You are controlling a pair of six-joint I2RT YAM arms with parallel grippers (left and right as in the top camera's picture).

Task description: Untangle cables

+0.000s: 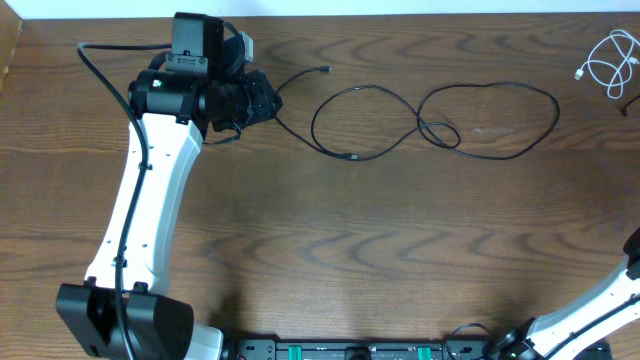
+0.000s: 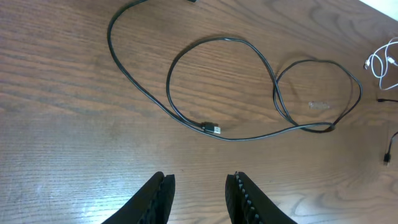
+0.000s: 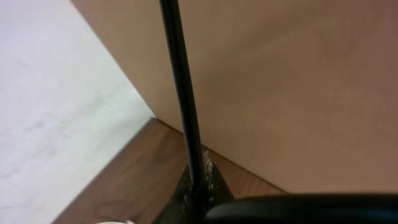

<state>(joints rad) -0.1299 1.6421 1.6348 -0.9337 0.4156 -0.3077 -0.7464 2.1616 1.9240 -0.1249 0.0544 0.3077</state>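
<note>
left gripper (image 2: 200, 198) stands open and empty; closing on the black cable (image 2: 275, 81) where its strands cross could tighten the loop.

Left arm (image 1: 150, 200): base at the near left edge, white link reaching away from it to a black wrist (image 1: 215, 95). Left gripper (image 2: 200, 198) points to the arm's right and is tilted down. Its two ribbed fingers (image 2: 157, 198) stand parted with a plain gap between them, touching nothing.

Right arm (image 1: 600, 300): only a white link shows, at the near right corner, angled outward. Right gripper (image 3: 200, 186): a dark serrated tip low in the wrist view; too close and dim to read its jaws.
</note>
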